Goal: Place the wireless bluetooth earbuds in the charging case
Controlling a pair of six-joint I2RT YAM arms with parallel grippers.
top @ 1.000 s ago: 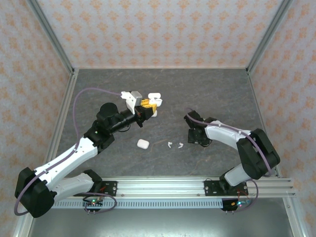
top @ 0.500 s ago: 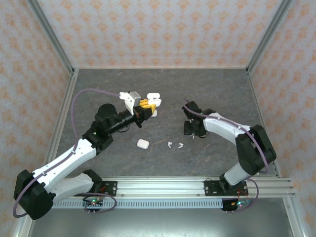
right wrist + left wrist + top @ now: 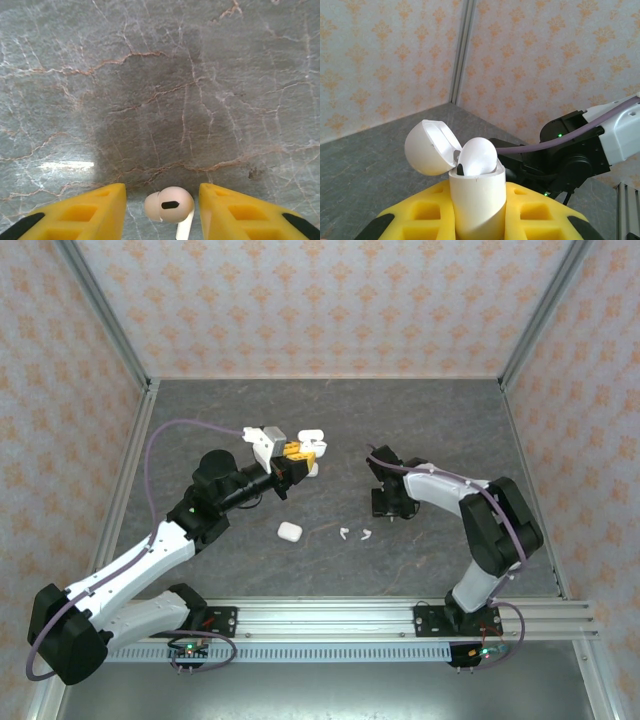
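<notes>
The left pincer (image 3: 479, 220), its yellow waffled pads clamped, grips a smooth white charging case (image 3: 477, 197). The case's domed lid (image 3: 427, 147) is flipped open, with a glossy rounded earbud (image 3: 477, 157) seated inside. The right pincer (image 3: 162, 210) stands open, its pads flanking but not touching a pale stemmed earbud (image 3: 169, 204) lying on the veined grey stone-patterned tabletop (image 3: 175, 100).

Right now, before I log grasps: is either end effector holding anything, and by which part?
The left end effector grips the open charging case by its lower body. The right end effector holds nothing; an earbud lies untouched between its jaws.
</notes>
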